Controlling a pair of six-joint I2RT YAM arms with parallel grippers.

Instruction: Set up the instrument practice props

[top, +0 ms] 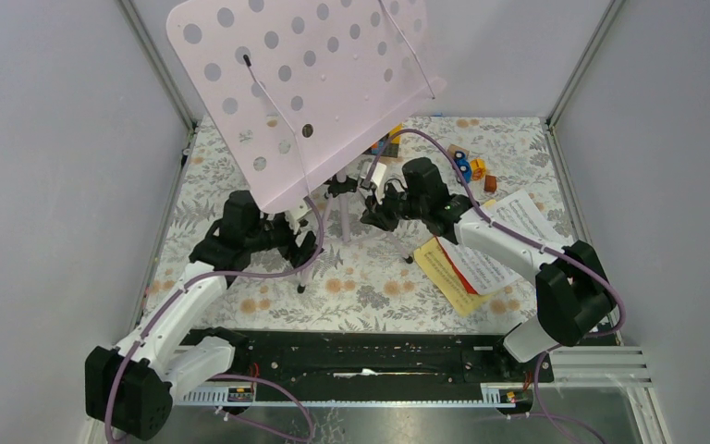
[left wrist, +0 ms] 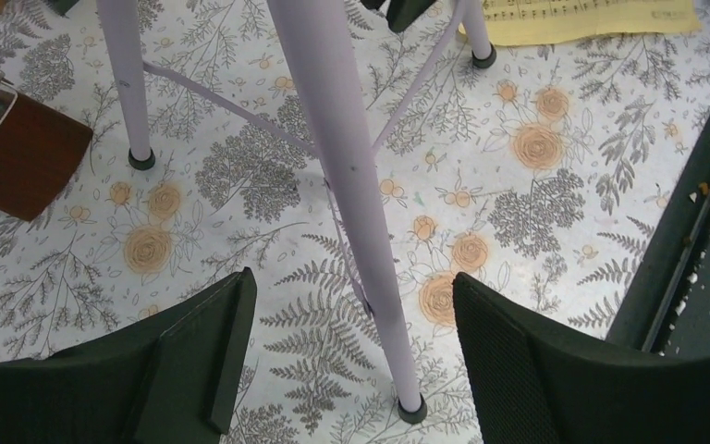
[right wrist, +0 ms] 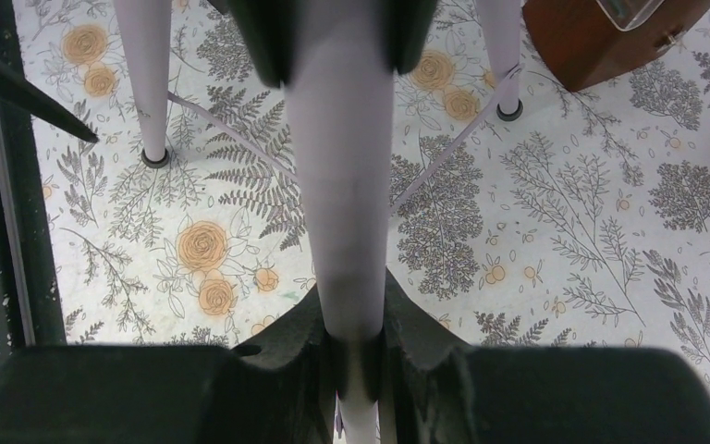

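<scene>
The pale pink perforated panel point(top: 319, 79) stands tilted on top of the lilac tripod point(top: 344, 220), whose legs rest on the floral table cover. My left gripper point(top: 303, 248) is open, low by the near leg; that leg point(left wrist: 361, 213) passes between the fingers point(left wrist: 217, 356) without touching either. My right gripper point(top: 375, 211) is shut on another lilac tripod tube point(right wrist: 342, 185), which both jaws press from the sides. White, red and yellow sheet-music pages point(top: 476, 259) lie flat to the right of the tripod. The yellow page's edge point(left wrist: 592, 14) shows in the left wrist view.
A brown wooden object point(left wrist: 18, 157) lies near a far leg foot and also shows as a brown body point(right wrist: 601, 28) in the right wrist view. Small toy blocks point(top: 476, 168) sit at the back right. A black rail point(top: 379, 356) runs along the near edge.
</scene>
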